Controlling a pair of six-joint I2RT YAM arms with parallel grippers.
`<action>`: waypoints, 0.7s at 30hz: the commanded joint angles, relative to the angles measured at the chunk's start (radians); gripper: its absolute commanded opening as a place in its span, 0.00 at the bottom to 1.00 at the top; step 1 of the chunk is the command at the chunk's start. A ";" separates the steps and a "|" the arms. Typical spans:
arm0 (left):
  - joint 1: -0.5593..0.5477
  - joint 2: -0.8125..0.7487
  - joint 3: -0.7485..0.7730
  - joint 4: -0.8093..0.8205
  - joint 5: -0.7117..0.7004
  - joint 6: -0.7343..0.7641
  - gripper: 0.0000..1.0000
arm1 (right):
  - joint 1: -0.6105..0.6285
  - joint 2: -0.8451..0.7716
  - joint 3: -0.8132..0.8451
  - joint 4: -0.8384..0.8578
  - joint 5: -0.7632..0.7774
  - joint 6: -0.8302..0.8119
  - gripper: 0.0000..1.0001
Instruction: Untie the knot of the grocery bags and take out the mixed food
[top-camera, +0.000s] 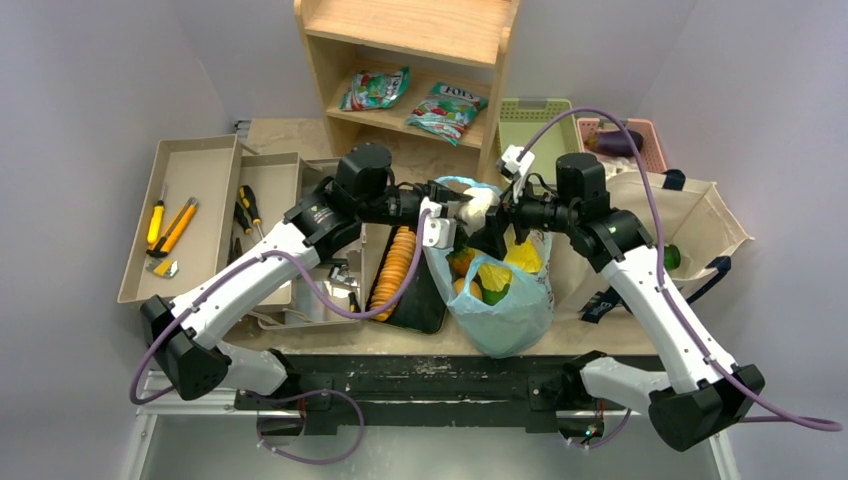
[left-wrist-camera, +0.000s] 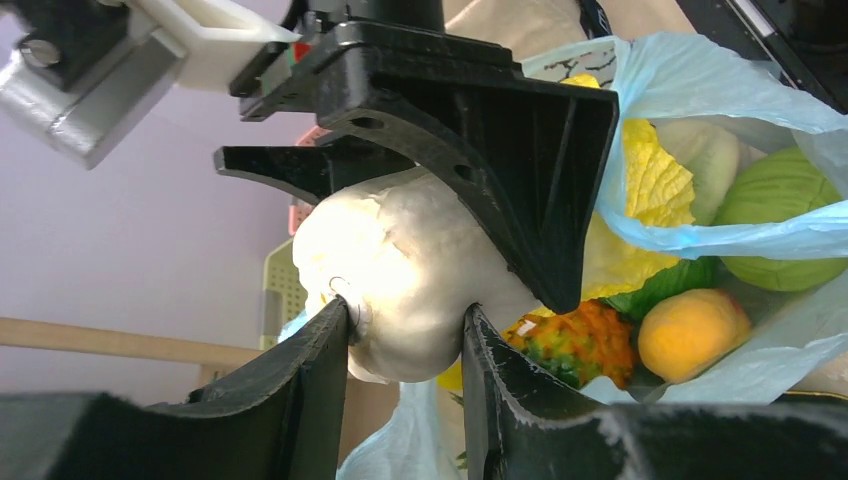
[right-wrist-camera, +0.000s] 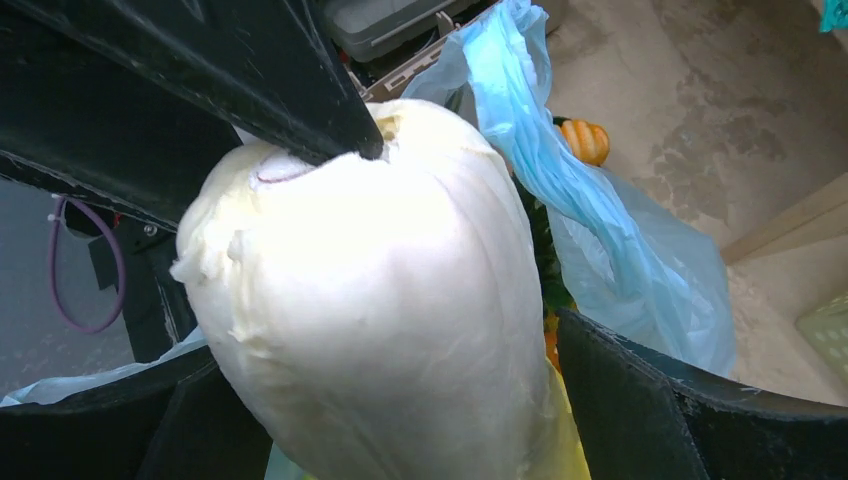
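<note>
A pale cabbage (left-wrist-camera: 400, 260) hangs above the open light-blue grocery bag (top-camera: 500, 320). My left gripper (left-wrist-camera: 405, 330) is shut on its upper end. My right gripper (right-wrist-camera: 390, 400) stands open around the same cabbage (right-wrist-camera: 380, 300), with a gap showing at its right finger (right-wrist-camera: 680, 400). In the top view both grippers meet over the bag's mouth, left (top-camera: 462, 215) and right (top-camera: 497, 225). Inside the bag lie a green cabbage (left-wrist-camera: 780, 215), an orange (left-wrist-camera: 693, 333), a yellow leafy cabbage (left-wrist-camera: 655, 185) and a knobbly orange-green fruit (left-wrist-camera: 580, 340). The cream canvas tote (top-camera: 690, 215) lies to the right with a green bottle (top-camera: 672, 257) in it.
A long scored loaf of bread fills a black tray left of the bag. Tool trays (top-camera: 190, 215) with screwdrivers sit at far left. Behind stand a wooden shelf (top-camera: 500, 90) with snack packets (top-camera: 375, 90), a green basket (top-camera: 535, 125) and a pink basket (top-camera: 650, 135).
</note>
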 joint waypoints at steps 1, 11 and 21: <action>-0.011 -0.057 0.069 0.051 0.051 -0.031 0.00 | 0.001 -0.040 -0.002 0.058 0.054 0.025 0.94; 0.037 -0.045 0.193 0.053 0.019 -0.140 0.00 | 0.000 -0.109 0.035 -0.050 0.055 -0.021 0.79; 0.083 -0.018 0.270 0.124 -0.021 -0.355 0.00 | -0.001 -0.143 0.042 0.053 0.074 0.036 0.90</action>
